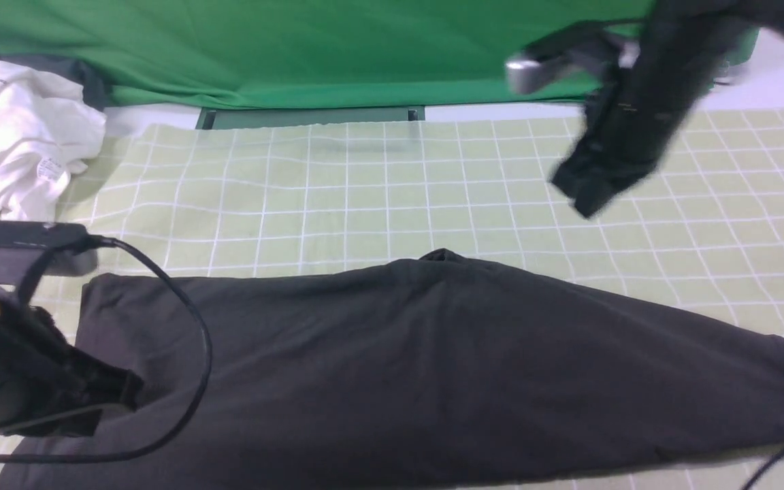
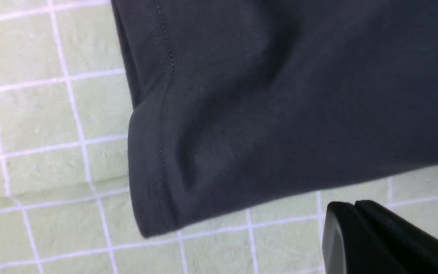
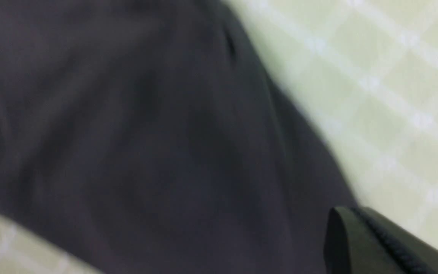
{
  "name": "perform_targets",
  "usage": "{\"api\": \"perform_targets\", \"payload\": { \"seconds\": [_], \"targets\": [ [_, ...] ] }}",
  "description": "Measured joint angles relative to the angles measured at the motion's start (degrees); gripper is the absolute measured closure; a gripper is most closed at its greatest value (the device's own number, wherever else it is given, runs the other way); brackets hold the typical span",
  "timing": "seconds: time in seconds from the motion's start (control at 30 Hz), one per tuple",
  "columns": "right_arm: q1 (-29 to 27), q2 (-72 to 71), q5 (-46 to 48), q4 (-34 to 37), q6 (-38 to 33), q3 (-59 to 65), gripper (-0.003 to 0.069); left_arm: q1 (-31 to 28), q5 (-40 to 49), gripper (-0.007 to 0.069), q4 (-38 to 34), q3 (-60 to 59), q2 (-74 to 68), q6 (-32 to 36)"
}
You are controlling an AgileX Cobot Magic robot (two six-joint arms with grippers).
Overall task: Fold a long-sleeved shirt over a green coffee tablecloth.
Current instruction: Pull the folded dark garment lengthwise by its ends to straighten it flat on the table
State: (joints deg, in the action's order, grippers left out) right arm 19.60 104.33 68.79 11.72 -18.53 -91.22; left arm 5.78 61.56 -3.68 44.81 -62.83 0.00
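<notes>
By the near left corner of the green coffee tablecloth (image 1: 337, 197), the left gripper (image 1: 123, 393) hovers above the left end of the long-sleeved shirt (image 1: 433, 361), jaws pressed together on nothing. The shirt lies as a long black band along the cloth's near edge, running almost from left edge to right edge. It looks like light, limp jersey that would sag and drag when lifted, so the stitched hem corner (image 2: 154, 213) seems the firmest place to pinch. Toward the far right corner, the right gripper (image 3: 356, 217) hangs raised and blurred, closed and empty.
</notes>
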Motion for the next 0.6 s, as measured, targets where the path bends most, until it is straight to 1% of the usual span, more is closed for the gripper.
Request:
{"api": "perform_targets", "payload": {
  "seconds": [0.03,0.07,0.13,0.2,0.23,0.27,0.37,0.47,0.5,0.57,0.6],
  "targets": [
    [-1.3,-3.0,-0.4,-0.7,0.3,4.0,0.0655,0.0,0.9,0.0615,-0.3,0.0,1.6,0.0],
    [-1.5,-3.6,-0.4,-0.8,0.3,4.0,0.0654,0.0,0.9,0.0615,-0.4,0.0,1.9,0.0],
    [-4.2,-8.8,-2.4,-2.4,1.6,11.9,0.0643,0.0,2.5,0.0614,-1.1,0.0,4.7,0.0],
    [-7.6,-13.8,-5.2,-4.5,3.9,19.2,0.0611,0.0,3.8,0.0614,-1.5,0.0,7.9,0.0],
    [-9.6,-15.6,-6.5,-5.3,5.0,21.9,0.0583,0.0,4.2,0.0613,-1.6,0.0,9.2,0.0],
    [-12.4,-18.2,-9.3,-6.1,7.0,26.5,0.0518,0.0,4.6,0.0613,-1.7,0.0,11.1,0.0],
    [-17.3,-20.0,-13.3,-6.9,8.8,32.3,0.0337,0.0,4.8,0.0613,-2.0,0.0,16.6,0.0],
    [-18.6,-18.6,-14.8,-7.0,9.2,34.8,0.0162,0.0,4.9,0.0613,-2.1,0.0,20.4,0.0],
    [-18.6,-18.0,-15.1,-6.8,9.2,35.0,0.0119,0.0,4.9,0.0613,-2.1,0.0,21.3,0.0],
    [-18.6,-15.9,-16.4,-6.3,9.2,35.2,0.0064,0.0,4.9,0.0613,-2.1,0.0,23.0,0.0],
    [-18.6,-14.9,-17.0,-6.1,9.3,35.2,0.0056,0.0,5.1,0.0613,-2.1,0.0,23.6,0.0]
  ]
}}
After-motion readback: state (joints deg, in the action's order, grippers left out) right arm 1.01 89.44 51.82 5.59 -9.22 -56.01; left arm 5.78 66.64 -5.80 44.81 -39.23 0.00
